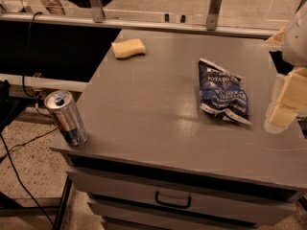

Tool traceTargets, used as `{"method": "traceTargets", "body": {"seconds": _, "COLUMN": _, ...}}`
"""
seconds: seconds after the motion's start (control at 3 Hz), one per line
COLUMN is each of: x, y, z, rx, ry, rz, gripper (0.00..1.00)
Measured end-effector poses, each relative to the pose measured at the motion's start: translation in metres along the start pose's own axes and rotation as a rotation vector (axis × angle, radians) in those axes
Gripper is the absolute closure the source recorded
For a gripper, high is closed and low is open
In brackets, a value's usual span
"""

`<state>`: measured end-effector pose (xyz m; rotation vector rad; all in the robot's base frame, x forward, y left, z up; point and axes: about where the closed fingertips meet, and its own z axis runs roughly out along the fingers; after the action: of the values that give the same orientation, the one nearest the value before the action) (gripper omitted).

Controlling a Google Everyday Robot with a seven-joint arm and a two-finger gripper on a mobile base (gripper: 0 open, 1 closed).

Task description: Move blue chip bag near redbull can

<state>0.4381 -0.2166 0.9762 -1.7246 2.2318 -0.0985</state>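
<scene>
The blue chip bag (222,92) lies flat on the right half of the grey cabinet top (153,104), a crinkled navy foil bag with white lettering. The redbull can (66,117) stands upright at the front left corner of the top, silver with blue low on its side. My gripper (284,102) hangs at the right edge of the view, to the right of the bag and apart from it, holding nothing that shows.
A yellow sponge (128,48) lies at the back left of the top. A drawer with a handle (172,200) sits below the front edge. Cables (29,61) hang at the left. A glass barrier with metal posts (215,4) runs along the back.
</scene>
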Motion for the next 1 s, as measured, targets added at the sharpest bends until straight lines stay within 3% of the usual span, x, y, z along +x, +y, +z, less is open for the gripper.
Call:
{"method": "traceTargets", "body": {"seconds": 0.33, "x": 0.000, "y": 0.000, "z": 0.000, "rx": 0.000, "ry": 0.000, "rz": 0.000, "gripper": 0.00}}
{"method": "traceTargets", "body": {"seconds": 1.0, "x": 0.003, "y": -0.061, "z": 0.038, "rx": 0.039, "ry": -0.059, "rz": 0.069, "gripper": 0.00}}
